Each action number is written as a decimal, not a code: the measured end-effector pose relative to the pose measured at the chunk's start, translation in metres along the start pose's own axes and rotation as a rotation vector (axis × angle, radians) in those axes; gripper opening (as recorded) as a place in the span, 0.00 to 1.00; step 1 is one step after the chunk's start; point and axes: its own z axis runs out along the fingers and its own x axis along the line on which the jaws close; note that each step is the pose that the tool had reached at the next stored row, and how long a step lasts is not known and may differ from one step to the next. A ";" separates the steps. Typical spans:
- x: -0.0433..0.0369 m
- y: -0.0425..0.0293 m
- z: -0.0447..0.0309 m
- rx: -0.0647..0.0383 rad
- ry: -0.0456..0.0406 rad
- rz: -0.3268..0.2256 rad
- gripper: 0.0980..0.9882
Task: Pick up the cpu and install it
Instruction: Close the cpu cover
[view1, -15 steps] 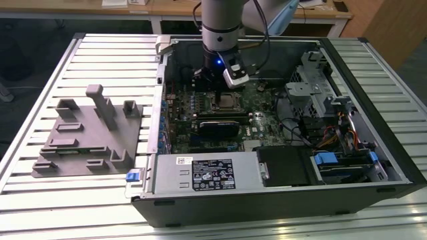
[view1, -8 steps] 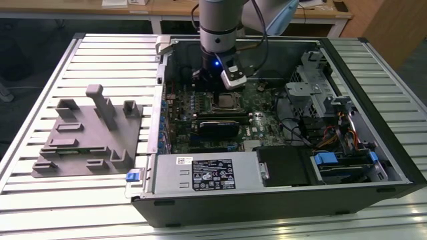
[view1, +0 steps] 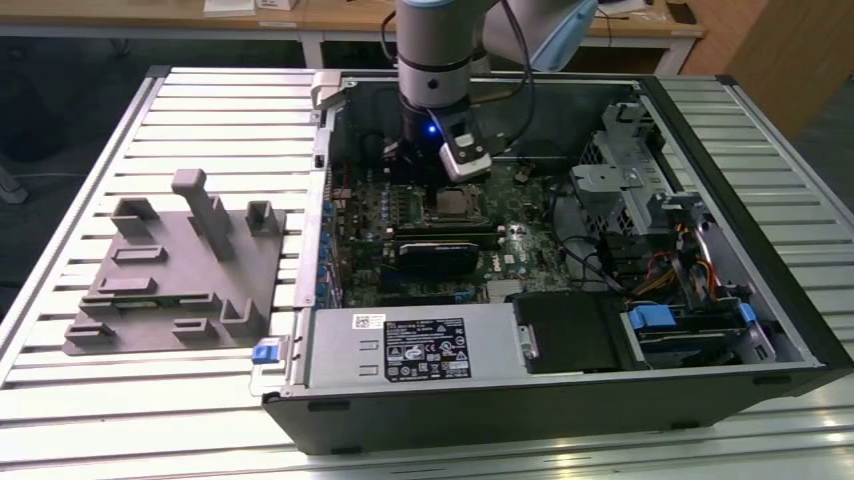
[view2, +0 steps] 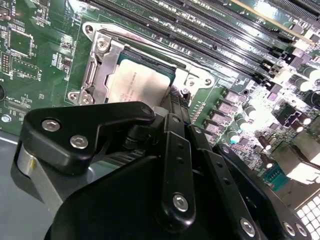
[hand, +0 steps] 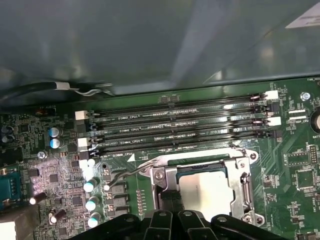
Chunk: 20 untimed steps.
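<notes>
1. Inside the open computer case (view1: 534, 412), a bit above the middle of the exterior view, the cpu (view1: 454, 206) lies flat in its socket on the green board (view1: 521, 240).
2. In the second wrist view, a shiny metal frame (view2: 97, 65) goes around the cpu. The cpu's silvery top faces up.
3. The gripper (view2: 176, 100) hangs right at one edge of the cpu. Its black fingers look pressed together, with nothing pinched between them. I cannot tell if the tips touch the socket.
4. In the first wrist view, four long black slots (hand: 175, 131) run side by side just beside the socket.
5. The arm (view1: 434, 60) comes down from the top middle of the exterior view into the case.
6. A big silver box with a white label (view1: 414, 345) sits in the lower middle of that view, against the near wall of the case.
7. Some blue tabs (view1: 654, 320) show at the lower right, inside the case.
8. On the exterior view's left, a grey stand with blocky posts (view1: 174, 270) rests on the ridged table (view1: 134, 430), just beside the case.
</notes>
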 end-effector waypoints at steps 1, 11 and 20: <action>0.0003 0.0000 0.0003 0.000 0.0000 0.000 0.01; 0.0019 -0.0003 0.0029 0.000 0.0002 0.000 0.01; 0.0018 -0.0002 -0.0002 0.000 -0.0001 0.000 0.01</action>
